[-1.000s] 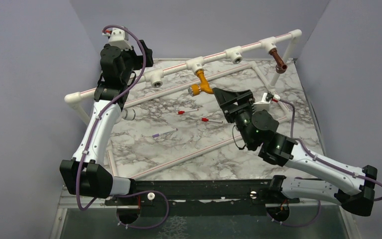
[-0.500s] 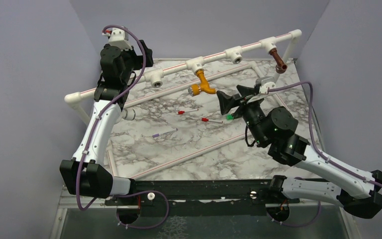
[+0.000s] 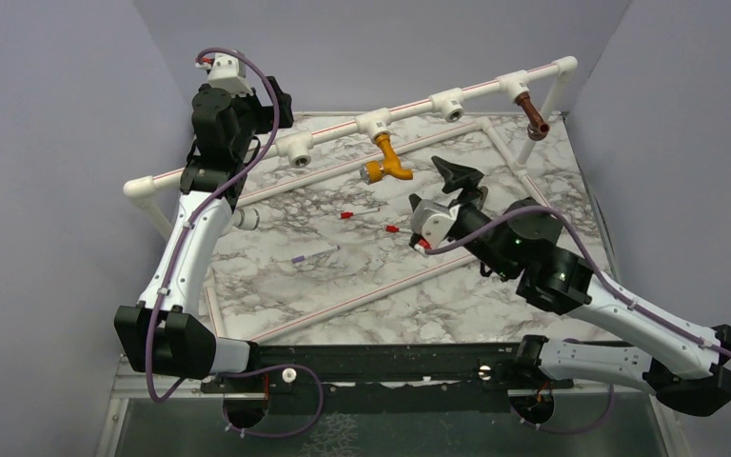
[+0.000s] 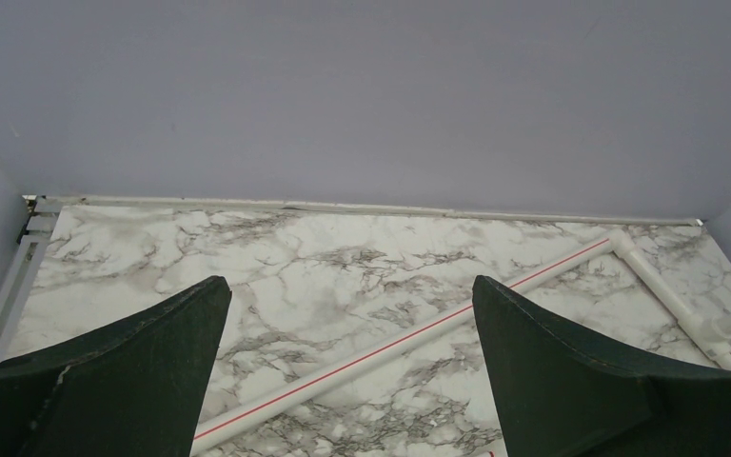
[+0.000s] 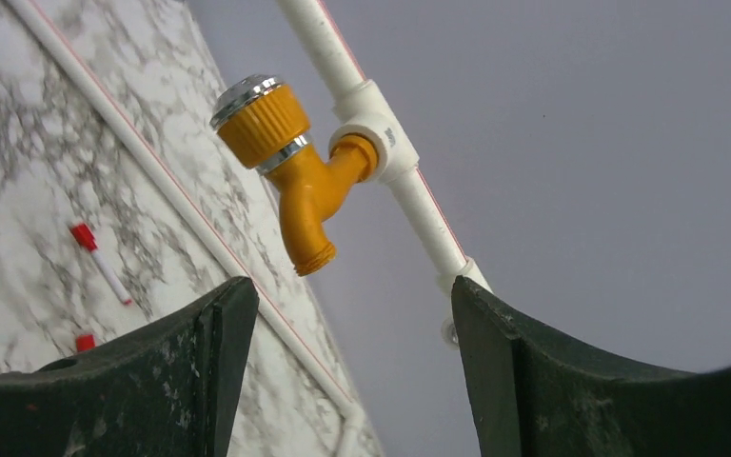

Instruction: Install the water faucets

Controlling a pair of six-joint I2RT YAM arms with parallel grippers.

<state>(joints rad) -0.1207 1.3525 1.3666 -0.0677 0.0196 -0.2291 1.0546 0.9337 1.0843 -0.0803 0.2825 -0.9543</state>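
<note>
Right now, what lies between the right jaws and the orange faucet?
Nothing: only air between the orange faucet and the right gripper, per the right wrist view.

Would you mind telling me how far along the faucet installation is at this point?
Partway, it seems: the orange faucet and the brown faucet are both mounted on the raised pipe. In hand: nothing; the right gripper faces the orange one, open and clear of it; the left gripper is open too. Left: perhaps final tightening, which I cannot judge; two tees look empty.
</note>
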